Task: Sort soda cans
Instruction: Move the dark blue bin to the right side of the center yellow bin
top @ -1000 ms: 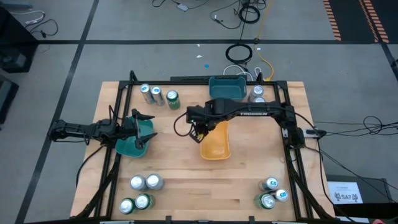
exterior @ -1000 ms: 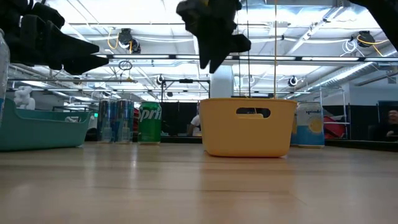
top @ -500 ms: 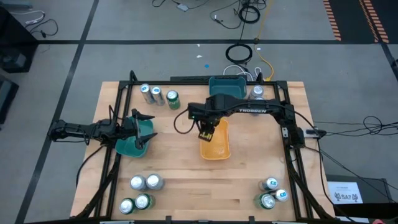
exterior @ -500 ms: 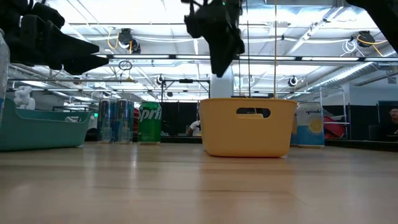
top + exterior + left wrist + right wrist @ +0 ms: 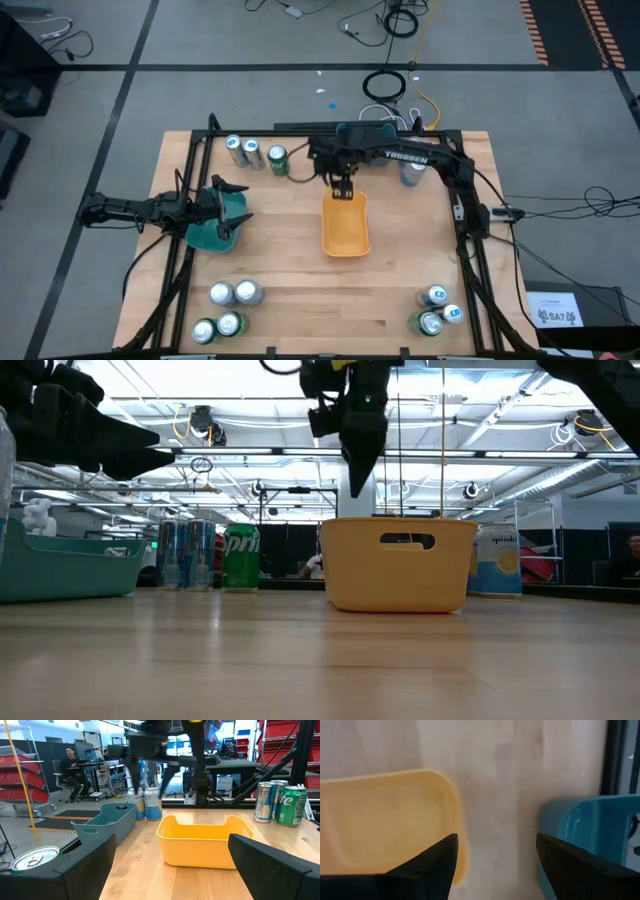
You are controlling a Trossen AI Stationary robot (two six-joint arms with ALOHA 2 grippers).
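My right gripper [image 5: 343,185] hangs open above the far end of the yellow tray [image 5: 345,228], fingers pointing down with nothing between them [image 5: 495,865]. The blue tray [image 5: 585,825] stands just beyond it. My left gripper [image 5: 232,205] waits open and level over the teal tray [image 5: 205,235] at the table's left. Soda cans stand upright in groups: three at the far left [image 5: 252,153], with a green one [image 5: 240,557] among them, some at the far right [image 5: 497,560], several at the near left [image 5: 232,293], three at the near right [image 5: 437,310]. One can top [image 5: 30,859] shows beside my left fingers.
A black frame [image 5: 195,180] runs along the table's left, right and far sides. Bare wood lies between the yellow tray and the near can groups. People sit in the room beyond the table [image 5: 70,767].
My right gripper has gone toward the table's right and then toward the far edge, from beside the yellow tray's left rim to above its far end. It has rolled about its own pointing line meanwhile. The trays and cans have stayed put.
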